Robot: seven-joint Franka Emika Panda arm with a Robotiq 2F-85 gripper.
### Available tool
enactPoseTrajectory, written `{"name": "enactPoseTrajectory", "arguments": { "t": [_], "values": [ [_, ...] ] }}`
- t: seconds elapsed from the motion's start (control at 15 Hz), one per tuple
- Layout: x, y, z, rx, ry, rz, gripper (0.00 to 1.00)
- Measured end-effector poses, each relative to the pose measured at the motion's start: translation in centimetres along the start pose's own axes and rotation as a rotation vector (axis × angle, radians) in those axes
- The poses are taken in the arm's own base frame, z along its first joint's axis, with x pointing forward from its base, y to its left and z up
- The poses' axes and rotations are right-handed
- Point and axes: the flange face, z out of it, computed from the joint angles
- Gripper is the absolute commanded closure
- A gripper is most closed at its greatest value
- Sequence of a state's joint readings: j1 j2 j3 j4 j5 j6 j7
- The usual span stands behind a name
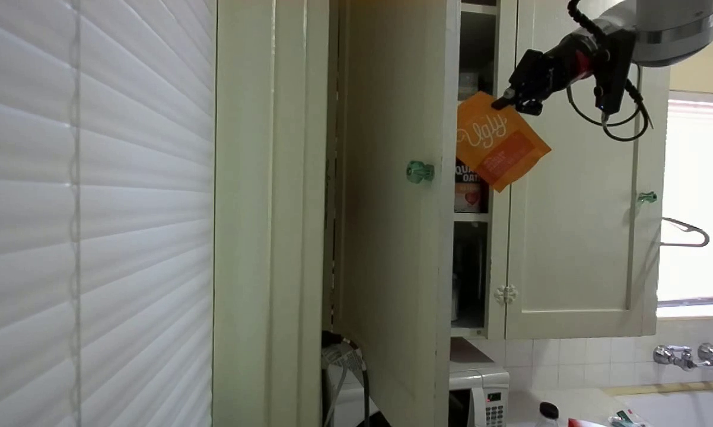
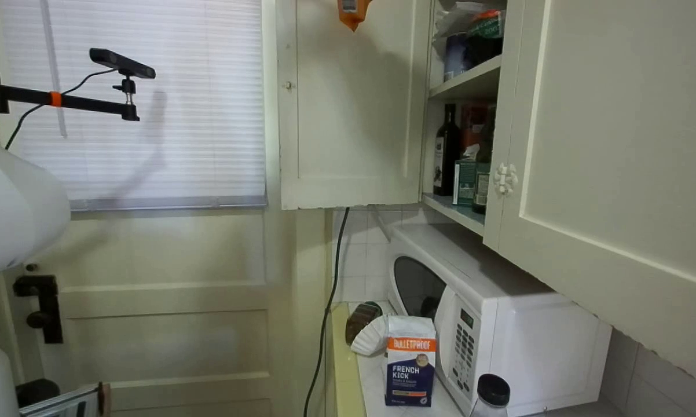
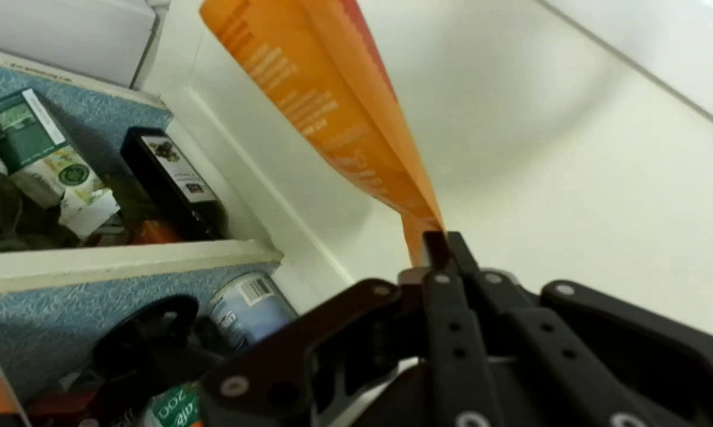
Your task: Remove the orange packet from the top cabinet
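Observation:
The orange packet [image 1: 500, 157] is a flat pouch printed "Ugly". My gripper [image 1: 502, 102] is shut on one edge of it. The packet hangs tilted, in front of the shelf opening in an exterior view. Its lower tip [image 2: 352, 13] shows at the top of an exterior view, before the open door and beside the shelves. In the wrist view the packet [image 3: 339, 112] extends up and left from the closed fingertips [image 3: 449, 240]. The top cabinet [image 1: 570, 249] is cream-white. Its left door [image 1: 392, 249] stands open; its right door is shut. The gripper is out of frame in an exterior view [image 2: 348, 104].
Shelves [image 3: 125, 264] hold a dark bottle [image 2: 446, 153], boxes, a can [image 3: 251, 311] and packages. A green knob [image 1: 419, 172] sticks out from the open door. Below are a white microwave [image 2: 533, 341], a coffee bag [image 2: 410, 370] and a black-capped bottle [image 2: 493, 392].

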State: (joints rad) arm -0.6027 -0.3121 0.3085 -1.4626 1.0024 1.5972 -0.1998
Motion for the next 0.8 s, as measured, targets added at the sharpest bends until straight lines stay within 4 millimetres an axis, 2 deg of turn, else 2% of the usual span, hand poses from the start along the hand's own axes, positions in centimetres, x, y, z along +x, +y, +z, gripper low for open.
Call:
{"name": "enactPoseTrajectory", "arguments": {
  "t": [0.33,0.53,0.8],
  "values": [
    [-5.1,2.7,3.1,-0.013,-0.081,-0.010,1.00],
    [-8.1,4.5,6.0,-0.111,-0.083,-0.033,1.00],
    [-11.7,7.5,9.6,-0.268,-0.001,-0.023,0.99]
  ]
}}
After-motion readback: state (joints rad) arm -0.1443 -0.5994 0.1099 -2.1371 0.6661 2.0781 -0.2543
